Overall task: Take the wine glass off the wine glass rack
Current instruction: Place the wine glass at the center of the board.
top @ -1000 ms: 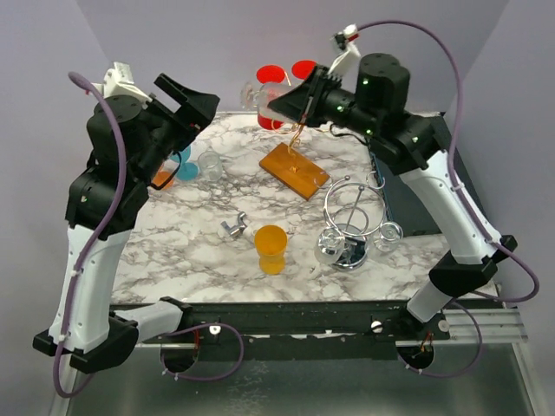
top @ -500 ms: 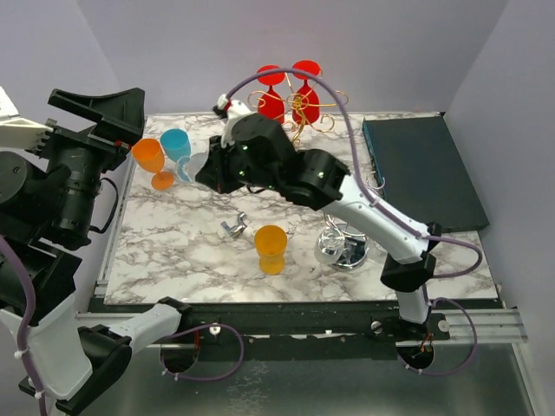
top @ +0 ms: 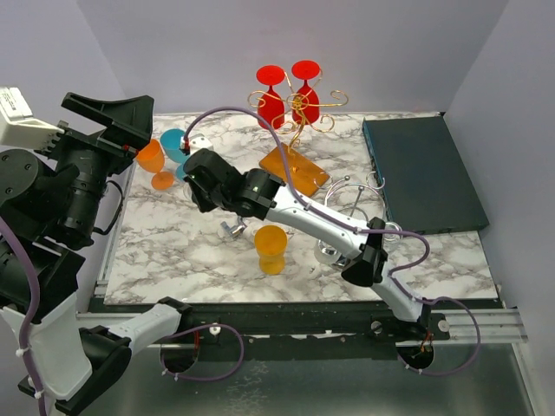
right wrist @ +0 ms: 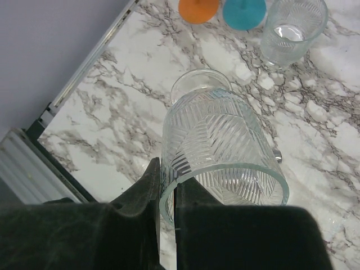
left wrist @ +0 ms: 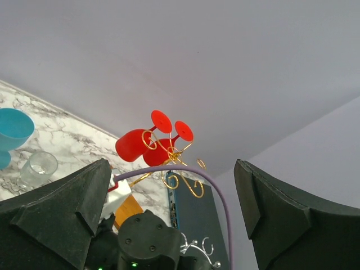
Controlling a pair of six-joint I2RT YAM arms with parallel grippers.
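— Two red glasses are hanging foot-up on the gold wire rack at the table's back edge. Where is the clear wine glass sitting?

— Off the rack. The right gripper is pinching its rim, one finger inside the bowl and one outside. It is holding the glass over the marble table toward the left side, foot pointing away from the wrist.

— Is it touching the marble?

— I am not managing to tell from either view.

— How close is the edge running?

— The table's left rim is passing near the foot, with bare marble lying between. The orange glass, the blue glass and a small clear tumbler are standing just beyond, apart from the held glass.

— And open room?

— Bare marble is stretching along the near side from the left rim to the orange cup. The silver wire stand and the dark case are crowding the right side.

— The left gripper?

— It is hovering high by the left edge, jaws standing wide apart, gripping nothing.
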